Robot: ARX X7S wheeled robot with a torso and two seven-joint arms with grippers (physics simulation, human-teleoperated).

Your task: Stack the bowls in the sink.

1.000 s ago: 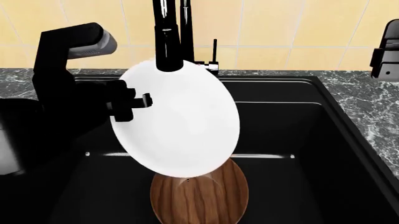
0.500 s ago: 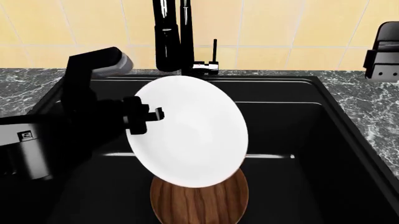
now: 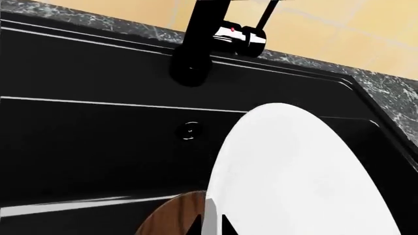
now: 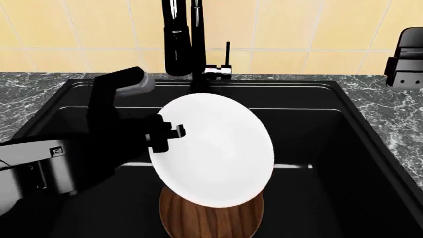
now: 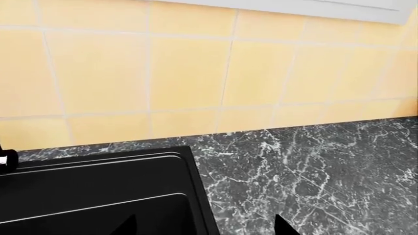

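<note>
The left end effector (image 4: pixel 173 134) gripped the white bowl (image 4: pixel 215 151) by its rim, holding it steeply tilted above the brown bowl (image 4: pixel 211 218), which rested upright on the floor of the sink (image 4: pixel 330 148) near the front. In the head view the white bowl's lower edge overlapped the brown bowl's far rim, though whether the two touched could not be told from that angle. The left wrist view showed the white bowl (image 3: pixel 307 176) at a slant beside a sliver of the brown bowl (image 3: pixel 173 218), with the overflow hole (image 3: pixel 189 131) and faucet (image 3: pixel 202 44) on the back wall beyond.

The step in hand looked like lowering and levelling the white bowl onto the brown one. To do it well, the wrist needed to roll so the white bowl came level and open side up, its centre brought over the brown bowl's centre before descent. Because the white bowl was the wider, it would probably perch on the brown rim rather than nest, so a slow, centred set-down mattered; letting go while tilted risked it sliding off into the basin.

The right end effector (image 4: pixel 406 64) hung well apart over the worktop (image 5: pixel 313 166); from these views it could not be told whether its jaws were spread or closed.
</note>
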